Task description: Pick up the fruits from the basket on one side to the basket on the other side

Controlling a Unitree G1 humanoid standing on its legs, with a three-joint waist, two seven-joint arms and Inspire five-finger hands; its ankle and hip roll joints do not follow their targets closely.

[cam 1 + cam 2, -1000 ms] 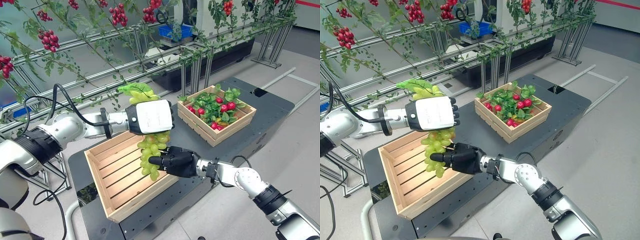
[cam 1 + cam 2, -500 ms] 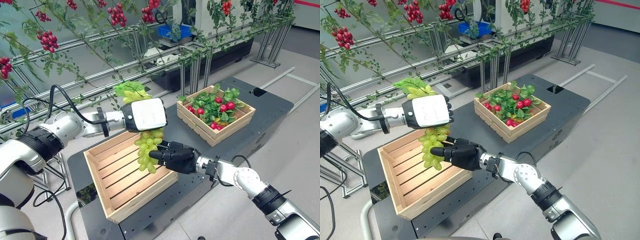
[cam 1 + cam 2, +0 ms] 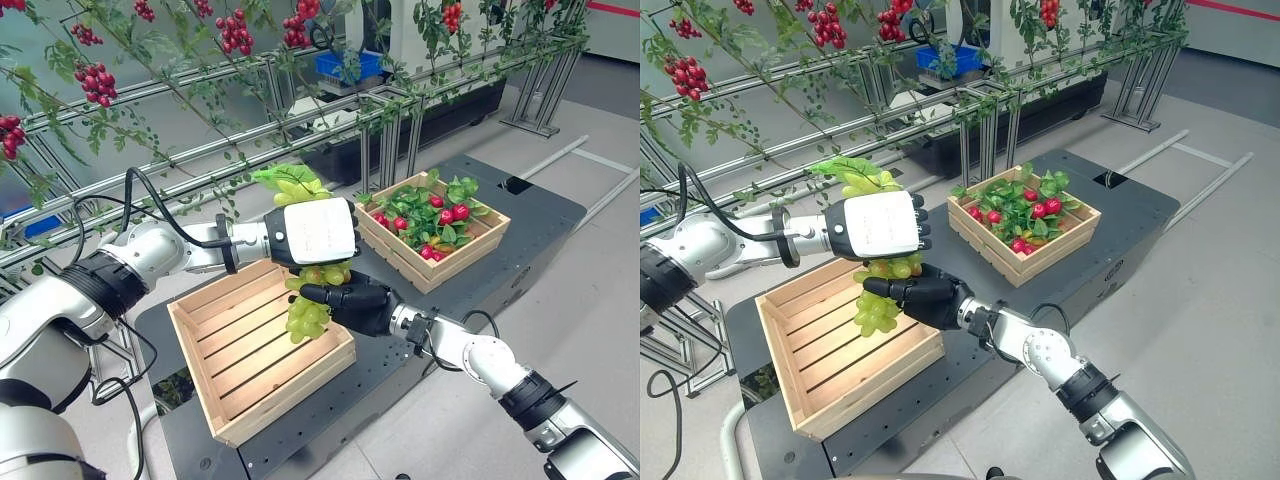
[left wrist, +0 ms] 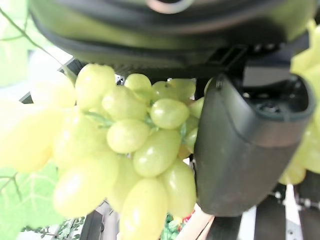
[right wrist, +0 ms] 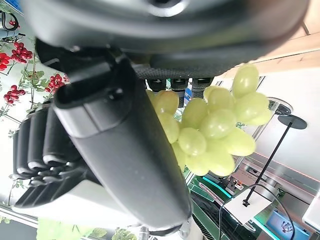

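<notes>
Compared with a second ago, I see the bunch of green grapes (image 3: pixel 312 300) shifted toward the far crate: its lowest grapes, which hung down over the slats, now dangle at the inner edge of the empty crate (image 3: pixel 258 350), and both hands have moved with it. My left hand (image 3: pixel 310 232) has its fingers curled round the top of the bunch just under the green leaf (image 3: pixel 290 180), and my right hand (image 3: pixel 352 302) is tucked in beneath it, fingers and thumb still open around the lower grapes; the wrist views show grapes pressed against each thumb. I read this as a hand-over in mid-air: the fruit is leaving the near side and heading for the crate of red fruit and leaves (image 3: pixel 433 228), though my left hand has not let go yet. The grapes are over the empty crate. The far crate is already full of foliage, so there is little bare room for setting down. Behind the table runs a metal frame with vines and red berry clusters (image 3: pixel 96 80), near my left arm's path.
</notes>
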